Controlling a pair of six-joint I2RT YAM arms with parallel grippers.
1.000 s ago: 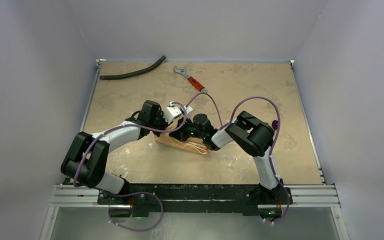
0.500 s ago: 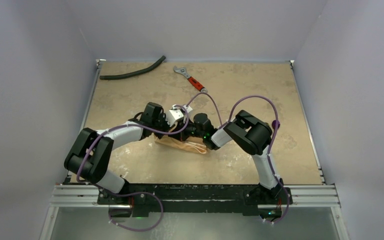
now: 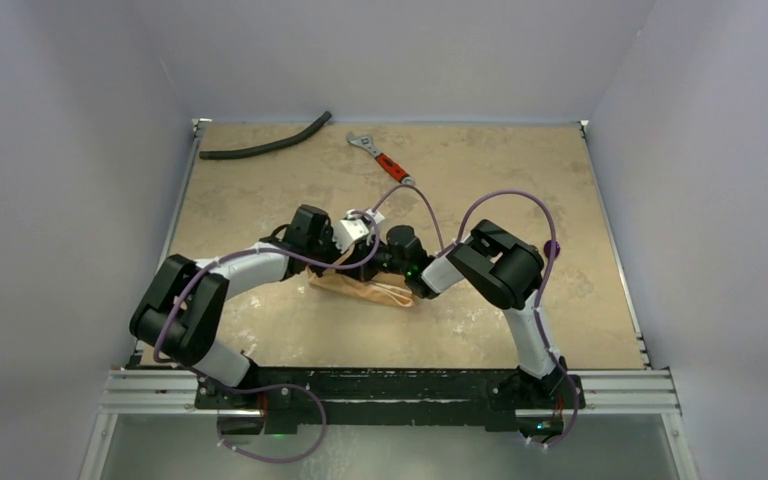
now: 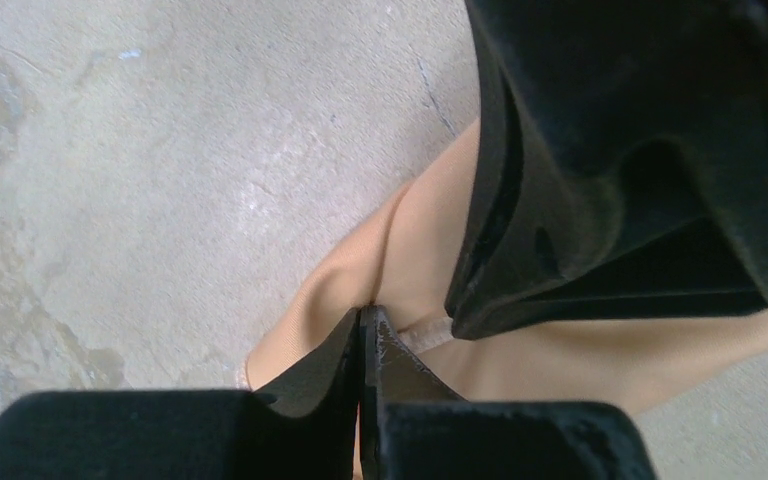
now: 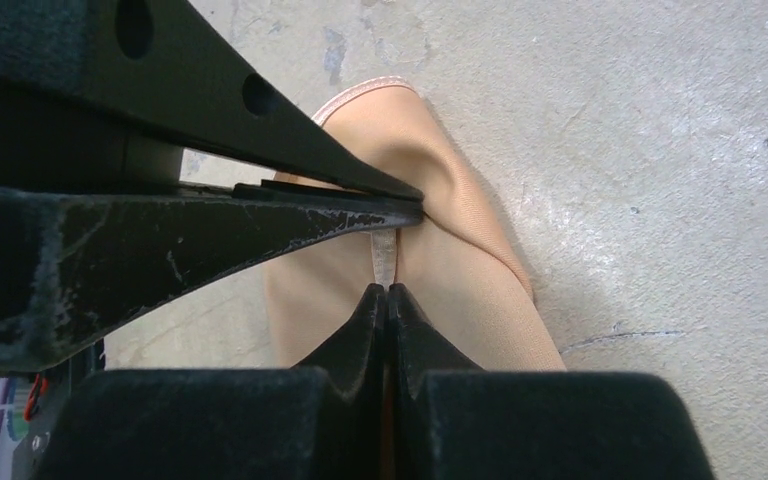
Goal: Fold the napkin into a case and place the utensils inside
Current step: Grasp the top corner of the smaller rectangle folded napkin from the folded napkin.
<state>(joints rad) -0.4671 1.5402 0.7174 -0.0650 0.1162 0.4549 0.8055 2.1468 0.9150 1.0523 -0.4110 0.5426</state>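
Note:
The peach-orange napkin (image 3: 362, 291) lies mid-table as a narrow folded strip, partly under both wrists; I cannot tell whether it forms a case. My left gripper (image 4: 363, 316) is shut, pinching a raised fold of the napkin (image 4: 340, 270) by its pale hem. My right gripper (image 5: 387, 292) is shut on the hem of the same cloth (image 5: 460, 270), tip to tip with the left fingers (image 5: 290, 215). From above, the left gripper (image 3: 358, 267) and the right gripper (image 3: 376, 271) meet over the strip. The utensils are out of view.
A curved black hose (image 3: 265, 148) lies at the far left of the table. A red-handled wrench (image 3: 381, 160) lies at the far middle. Purple cables (image 3: 500, 197) loop over the right arm. Grey walls close in the table (image 3: 520, 170) on three sides.
The left arm has moved slightly down, and its jaws have closed on the napkin fold. The right arm and the cloth have stayed put.

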